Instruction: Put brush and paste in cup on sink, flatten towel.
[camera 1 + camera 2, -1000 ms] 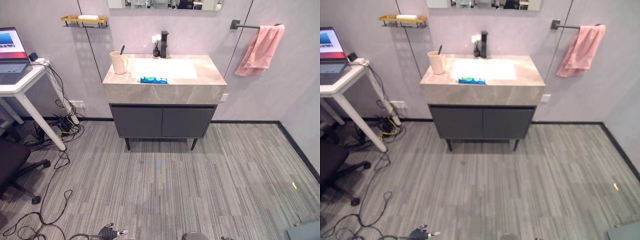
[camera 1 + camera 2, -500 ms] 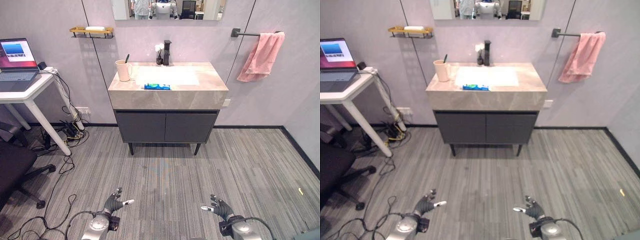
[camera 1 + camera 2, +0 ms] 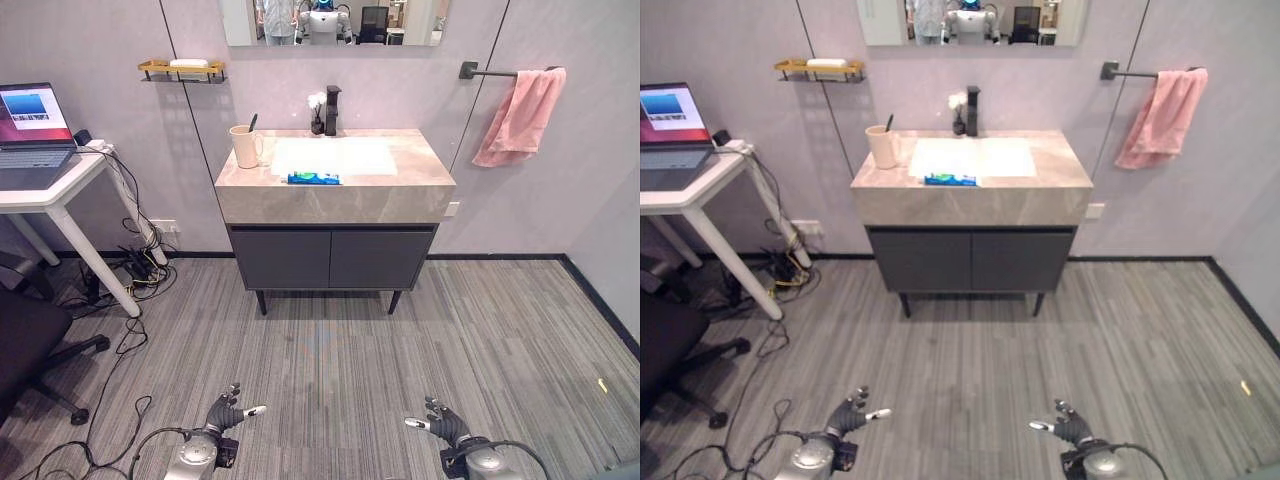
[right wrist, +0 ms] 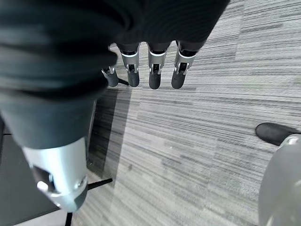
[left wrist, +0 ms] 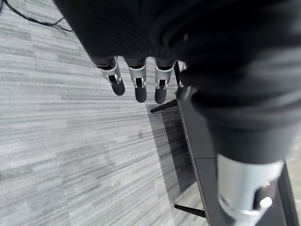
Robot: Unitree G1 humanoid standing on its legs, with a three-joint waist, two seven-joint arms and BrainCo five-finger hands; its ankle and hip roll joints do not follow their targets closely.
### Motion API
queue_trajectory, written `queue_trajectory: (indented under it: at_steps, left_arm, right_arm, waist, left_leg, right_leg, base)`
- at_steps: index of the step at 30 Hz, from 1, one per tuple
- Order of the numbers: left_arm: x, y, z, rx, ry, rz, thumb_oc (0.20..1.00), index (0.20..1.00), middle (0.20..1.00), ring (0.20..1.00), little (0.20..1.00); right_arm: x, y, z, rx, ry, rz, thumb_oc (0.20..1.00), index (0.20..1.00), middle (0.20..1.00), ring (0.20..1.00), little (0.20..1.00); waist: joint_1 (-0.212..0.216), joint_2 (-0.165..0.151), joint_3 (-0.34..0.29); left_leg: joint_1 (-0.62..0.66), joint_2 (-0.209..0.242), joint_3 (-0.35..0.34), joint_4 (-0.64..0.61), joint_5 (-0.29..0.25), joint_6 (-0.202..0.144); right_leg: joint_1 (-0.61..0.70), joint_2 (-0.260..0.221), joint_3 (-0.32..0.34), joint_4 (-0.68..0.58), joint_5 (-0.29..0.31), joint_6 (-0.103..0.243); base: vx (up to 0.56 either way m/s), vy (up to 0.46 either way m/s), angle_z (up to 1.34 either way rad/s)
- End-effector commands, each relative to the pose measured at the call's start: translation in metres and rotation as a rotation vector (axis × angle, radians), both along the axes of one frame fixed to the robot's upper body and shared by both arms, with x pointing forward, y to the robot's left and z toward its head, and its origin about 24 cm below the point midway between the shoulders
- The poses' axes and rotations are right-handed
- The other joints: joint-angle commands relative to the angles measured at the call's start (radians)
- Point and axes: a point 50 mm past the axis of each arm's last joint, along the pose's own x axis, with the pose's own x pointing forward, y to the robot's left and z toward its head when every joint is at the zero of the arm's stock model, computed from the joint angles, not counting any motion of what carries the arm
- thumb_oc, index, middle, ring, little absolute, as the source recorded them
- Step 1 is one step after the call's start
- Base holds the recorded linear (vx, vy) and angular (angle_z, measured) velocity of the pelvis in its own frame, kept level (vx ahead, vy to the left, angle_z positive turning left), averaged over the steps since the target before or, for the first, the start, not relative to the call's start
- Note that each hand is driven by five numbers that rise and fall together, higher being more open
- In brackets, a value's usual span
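A beige cup (image 3: pixel 243 146) stands on the sink top's far left corner, and a dark brush (image 3: pixel 253 121) sticks up out of it. A blue-green paste tube (image 3: pixel 313 178) lies on the front rim of the basin. A pink towel (image 3: pixel 518 115) hangs bunched on a dark wall bar (image 3: pixel 500 72) to the right of the sink. My left hand (image 3: pixel 226 412) and right hand (image 3: pixel 443 424) hang low over the floor, far from the sink. Both are open and hold nothing, with straight fingers (image 5: pixel 136 84) on the left and straight fingers (image 4: pixel 153 70) on the right.
The marble-topped sink cabinet (image 3: pixel 400 190) stands against the wall with a black tap (image 3: pixel 332 108) and a small vase behind the basin. At the left are a white desk (image 3: pixel 50 185) with a laptop (image 3: pixel 30 115), a black chair (image 3: pixel 25 340) and floor cables (image 3: pixel 130 270).
The camera has tilted, shifting the whole picture. Both hands have come up into view at the bottom edge with fingers spread. Nothing on the sink or bar has moved.
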Motion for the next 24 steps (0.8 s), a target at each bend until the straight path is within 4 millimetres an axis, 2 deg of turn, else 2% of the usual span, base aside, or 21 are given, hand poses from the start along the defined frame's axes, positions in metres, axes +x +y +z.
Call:
queue_trajectory:
  at_steps: [1,3,5,7,9,11,12,13,14,15,17,18,19,20,22,24]
  left_arm:
    - [0.038,-0.003,0.020,0.051,-0.123,-0.068,1.000,1.000,1.000,1.000,1.000]
    - [0.039,-0.003,0.021,0.062,-0.118,-0.083,1.000,1.000,1.000,1.000,1.000]
    - [0.039,-0.004,0.020,0.064,-0.111,-0.087,1.000,1.000,1.000,1.000,1.000]
    - [0.037,-0.008,0.020,0.052,-0.109,-0.108,1.000,1.000,1.000,1.000,1.000]
    - [0.036,-0.009,0.019,0.055,-0.105,-0.126,1.000,1.000,1.000,1.000,1.000]
    - [0.031,-0.010,0.015,0.060,-0.080,-0.133,1.000,1.000,1.000,1.000,1.000]
    - [0.030,-0.008,0.014,0.064,-0.073,-0.127,1.000,1.000,1.000,1.000,1.000]
    - [0.031,-0.008,0.014,0.064,-0.071,-0.120,1.000,1.000,1.000,1.000,1.000]
    - [0.032,-0.008,0.014,0.056,-0.074,-0.100,1.000,1.000,1.000,1.000,1.000]
    - [0.033,-0.008,0.014,0.056,-0.074,-0.089,1.000,1.000,1.000,1.000,1.000]
    - [0.035,-0.009,0.015,0.053,-0.080,-0.081,1.000,1.000,1.000,1.000,1.000]
    - [0.037,-0.011,0.014,0.043,-0.080,-0.066,1.000,1.000,1.000,1.000,1.000]
    - [0.036,-0.011,0.013,0.038,-0.075,-0.055,1.000,1.000,1.000,1.000,1.000]
    - [0.034,-0.011,0.012,0.028,-0.067,-0.046,1.000,1.000,1.000,1.000,1.000]
    - [0.032,-0.014,0.009,0.007,-0.052,-0.019,1.000,1.000,1.000,1.000,1.000]
    - [0.033,-0.020,0.009,-0.043,-0.062,0.021,1.000,1.000,1.000,1.000,1.000]
  right_arm:
    - [0.035,0.006,0.014,0.017,-0.101,-0.009,1.000,1.000,1.000,1.000,1.000]
    - [0.035,0.006,0.014,0.016,-0.092,0.007,1.000,1.000,1.000,1.000,1.000]
    - [0.034,0.007,0.013,0.017,-0.089,0.012,1.000,1.000,1.000,1.000,1.000]
    - [0.033,0.010,0.015,0.035,-0.106,0.014,1.000,1.000,1.000,1.000,1.000]
    - [0.035,0.013,0.016,0.047,-0.121,0.013,1.000,1.000,1.000,1.000,1.000]
    - [0.035,0.015,0.017,0.054,-0.124,0.026,1.000,1.000,1.000,1.000,1.000]
    - [0.035,0.014,0.017,0.049,-0.123,0.025,1.000,1.000,1.000,1.000,1.000]
    - [0.037,0.014,0.018,0.048,-0.126,0.022,1.000,1.000,1.000,1.000,1.000]
    - [0.042,0.014,0.020,0.050,-0.142,0.015,1.000,1.000,1.000,1.000,1.000]
    - [0.044,0.016,0.021,0.051,-0.146,0.020,1.000,1.000,1.000,1.000,1.000]
    - [0.047,0.018,0.021,0.049,-0.150,0.028,1.000,1.000,1.000,1.000,1.000]
    - [0.050,0.021,0.022,0.043,-0.147,0.054,1.000,1.000,1.000,1.000,1.000]
    - [0.049,0.022,0.021,0.042,-0.141,0.067,1.000,1.000,1.000,1.000,1.000]
    - [0.046,0.022,0.020,0.045,-0.131,0.072,1.000,1.000,1.000,1.000,1.000]
    - [0.044,0.023,0.019,0.050,-0.124,0.076,1.000,1.000,1.000,1.000,1.000]
    - [0.045,0.022,0.020,0.044,-0.127,0.086,1.000,1.000,1.000,1.000,1.000]
  waist:
    - [0.005,-0.033,0.034]
    - [0.004,-0.036,0.040]
    - [-0.003,-0.034,0.051]
    - [-0.015,-0.025,0.071]
    - [-0.022,-0.014,0.086]
    - [-0.037,-0.008,0.091]
    - [-0.036,-0.011,0.093]
    - [-0.035,-0.014,0.093]
    - [-0.046,-0.024,0.100]
    - [-0.053,-0.025,0.108]
    - [-0.055,-0.027,0.114]
    - [-0.059,-0.026,0.117]
    - [-0.064,-0.027,0.116]
    - [-0.062,-0.024,0.108]
    - [-0.079,-0.018,0.091]
    - [-0.086,-0.002,0.074]
  left_leg:
    - [-0.054,-0.039,-0.051,0.080,-0.026,0.035]
    - [-0.058,-0.060,-0.057,0.079,-0.033,0.051]
    - [-0.055,-0.084,-0.063,0.073,-0.030,0.071]
    - [-0.037,-0.104,-0.065,0.053,-0.025,0.095]
    - [-0.030,-0.101,-0.070,0.041,-0.026,0.101]
    - [-0.015,-0.107,-0.072,0.031,-0.027,0.105]
    - [-0.004,-0.113,-0.063,0.023,-0.036,0.107]
    - [0.002,-0.119,-0.053,0.016,-0.045,0.106]
    - [0.015,-0.134,-0.057,0.009,-0.065,0.098]
    - [0.028,-0.135,-0.062,0.010,-0.074,0.091]
    - [0.037,-0.136,-0.062,0.008,-0.080,0.085]
    - [0.058,-0.132,-0.065,0.004,-0.089,0.072]
    - [0.068,-0.129,-0.069,0.003,-0.093,0.067]
    - [0.080,-0.120,-0.078,0.004,-0.089,0.054]
    - [0.089,-0.105,-0.091,0.005,-0.090,0.042]
    - [0.096,-0.079,-0.103,0.010,-0.077,0.023]
  right_leg:
    - [0.005,-0.059,0.020,-0.010,0.150,0.052]
    - [-0.020,-0.080,0.035,0.029,0.193,0.061]
    - [-0.063,-0.098,0.073,0.112,0.295,0.065]
    - [-0.129,-0.105,0.120,0.221,0.381,0.052]
    - [-0.176,-0.079,0.129,0.274,0.352,0.042]
    - [-0.224,-0.022,0.124,0.258,0.295,0.032]
    - [-0.239,-0.028,0.095,0.222,0.285,0.034]
    - [-0.247,-0.043,0.065,0.176,0.286,0.037]
    - [-0.279,-0.042,0.029,0.032,0.304,0.052]
    - [-0.283,-0.038,0.024,-0.029,0.327,0.065]
    - [-0.287,-0.042,0.017,-0.069,0.346,0.074]
    - [-0.294,-0.050,-0.004,-0.129,0.365,0.081]
    - [-0.299,-0.051,0.000,-0.127,0.371,0.084]
    - [-0.285,-0.045,-0.003,-0.134,0.348,0.077]
    - [-0.277,-0.002,0.044,-0.115,0.341,0.059]
    - [-0.277,0.036,0.039,-0.096,0.287,0.036]
  base:
    - [-0.04,0.152,0.05]
    - [-0.01,0.138,0.05]
    - [0.00,0.184,0.06]
    - [0.00,0.239,0.00]
    - [0.02,0.167,-0.14]
    - [0.11,0.105,-0.15]
    - [0.13,0.063,-0.14]
    - [0.22,-0.013,-0.12]
    - [0.26,-0.061,-0.17]
    - [0.29,-0.092,-0.11]
    - [0.20,-0.071,0.07]
    - [0.29,-0.106,0.16]
    - [0.38,-0.149,0.04]
    - [0.31,-0.132,0.05]
    - [0.34,-0.146,0.21]
    - [0.35,-0.148,0.25]
